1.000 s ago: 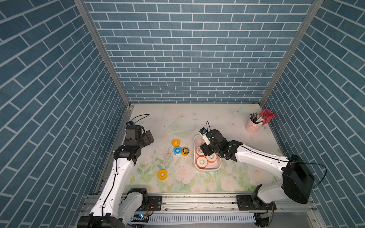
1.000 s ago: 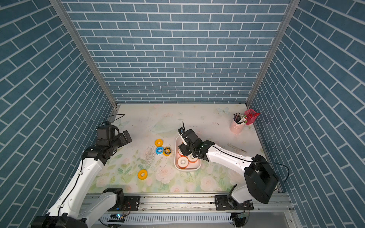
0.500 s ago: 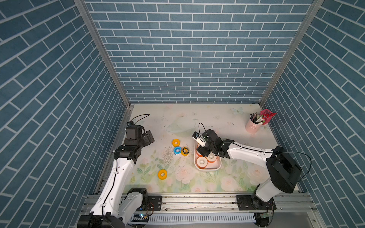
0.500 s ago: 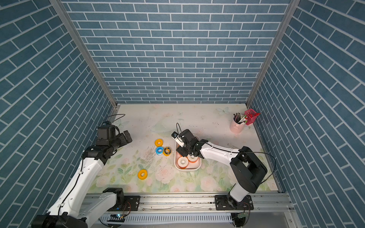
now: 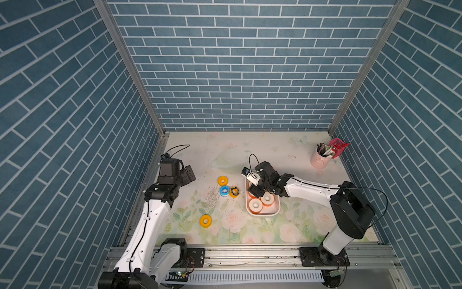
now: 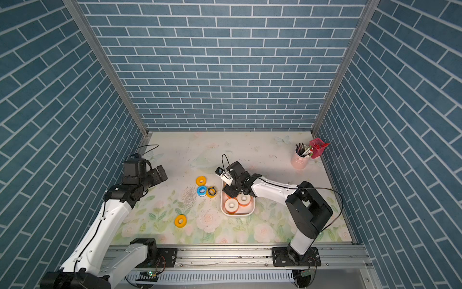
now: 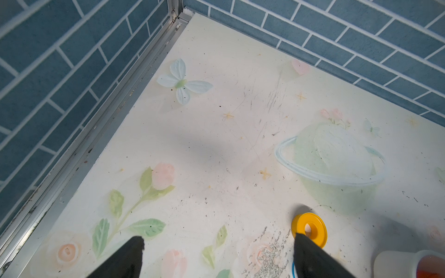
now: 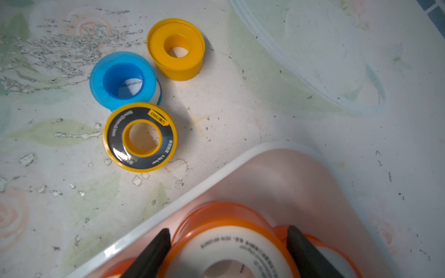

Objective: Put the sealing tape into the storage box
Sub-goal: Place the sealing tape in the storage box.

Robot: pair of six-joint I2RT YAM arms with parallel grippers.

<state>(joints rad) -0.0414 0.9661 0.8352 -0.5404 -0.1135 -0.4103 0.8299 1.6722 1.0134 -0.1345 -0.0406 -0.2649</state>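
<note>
Right gripper [image 5: 255,193] fingers clasp an orange sealing-tape roll [image 8: 228,240] over the storage box [image 8: 192,190], apparently for release; left gripper [image 7: 218,237] fingers spread wide, empty, idle at left.

loose on the floral mat [image 5: 275,150], four tape rolls: far yellow roll [image 5: 222,180], near yellow roll [image 5: 205,221], blue roll [image 5: 224,191], black-labelled yellow roll [image 5: 234,191]. in the one white storage box [image 5: 262,214], at least three: orange roll [image 5: 255,205], second orange roll [image 5: 267,199], third orange roll [image 8: 228,248], mostly hidden from above. one pink cup of pens [image 5: 320,162]; one red container [image 5: 338,145].
</note>
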